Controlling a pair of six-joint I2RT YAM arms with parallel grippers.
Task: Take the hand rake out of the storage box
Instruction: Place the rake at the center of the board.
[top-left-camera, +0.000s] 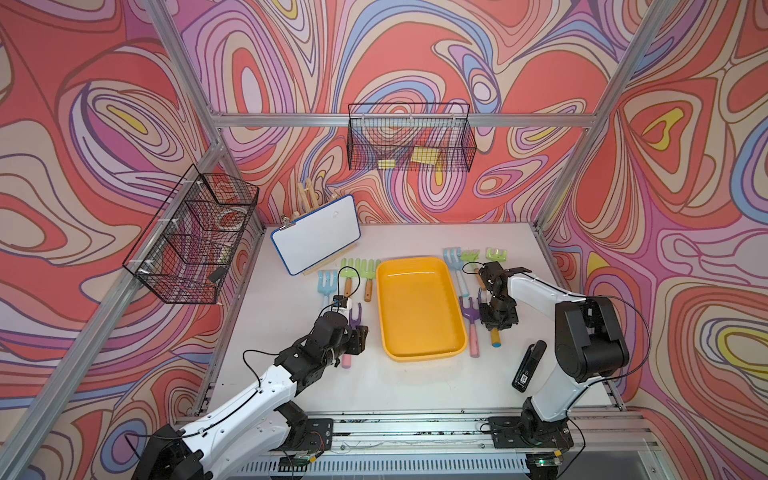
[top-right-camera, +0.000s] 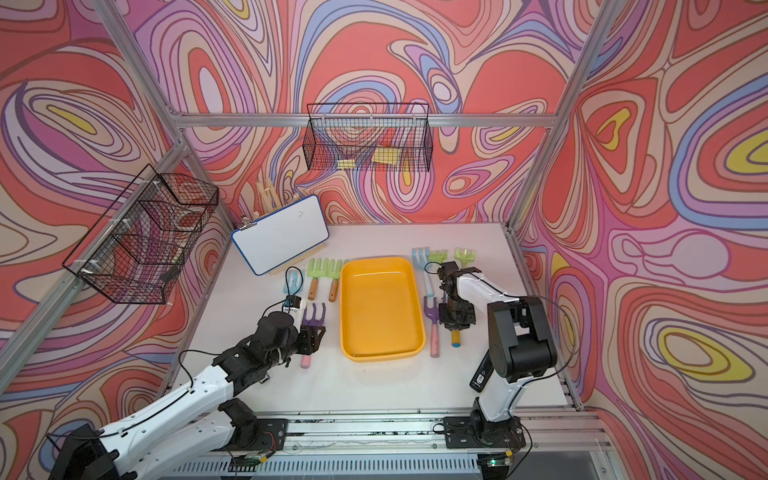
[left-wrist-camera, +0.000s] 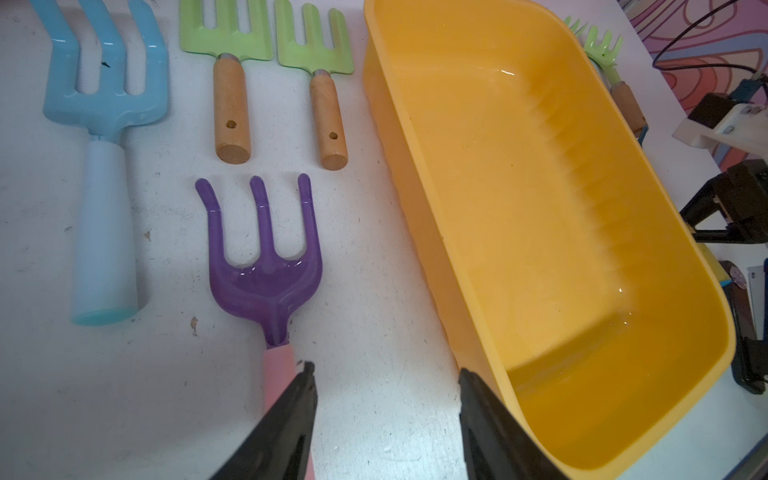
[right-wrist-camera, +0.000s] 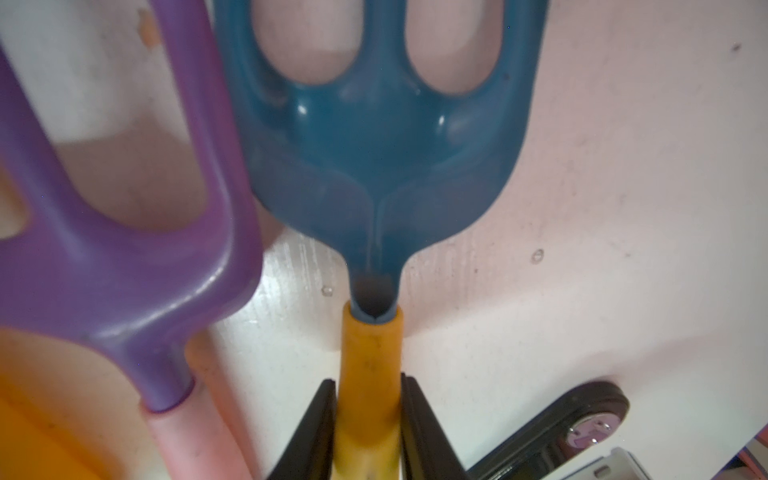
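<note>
Right gripper (right-wrist-camera: 368, 380) is closed against both sides of the yellow handle of the hand rake (right-wrist-camera: 374, 145), low over the table (right-wrist-camera: 602, 166). Whether the blue head is resting on the table or riding just above it is hard to tell. In a top view the rake lies outside the storage box (top-left-camera: 419, 307), at its 3 o'clock, so the box is empty and only the let-go looks left to do.

The purple rake (right-wrist-camera: 104, 249) lies just beside it at 9 o'clock, and that closeness is the risk. If the jaws open unevenly or lift while a finger still clings, the round handle could roll or swing into the purple rake, or towards the box rim. A black device (top-left-camera: 528, 365) lies at the gripper's 5 o'clock, in the way of a careless retreat.

Left gripper (left-wrist-camera: 385, 370) hangs spread and empty at the box's 8 o'clock — no threat unless it drifts.
</note>
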